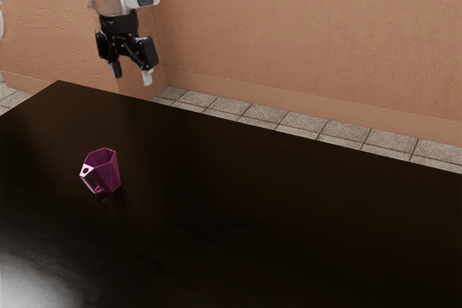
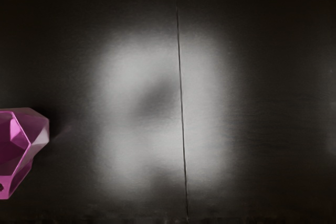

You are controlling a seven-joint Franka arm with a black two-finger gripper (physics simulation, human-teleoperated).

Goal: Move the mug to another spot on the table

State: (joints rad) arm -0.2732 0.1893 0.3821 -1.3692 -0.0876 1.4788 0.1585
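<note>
Mug, purple and faceted, stands upright with its mouth up on the dark table, toward the exterior view's left and well apart from every edge. The gripper hangs high above the table's far side, empty, its fingers spread with clear space between them.

The step in hand looks like the approach, with nothing yet grasped. To do it well, the hand should first travel sideways until the mug sits right under it, and only then descend. The spread fingers should straddle the mug's wall or body before closing. The angled facets may let the pads slip, so two opposite flat faces seem the safer hold. A small loop on the mug's side toward the exterior view's left looks like a handle, and the fingers should steer clear of it.

In the wrist view the mug is cut off at the frame's edge, so its rim and far side go unseen. A pale glare washes out the tabletop there, crossed by a thin seam. The mug's inside cannot be made out.
</note>
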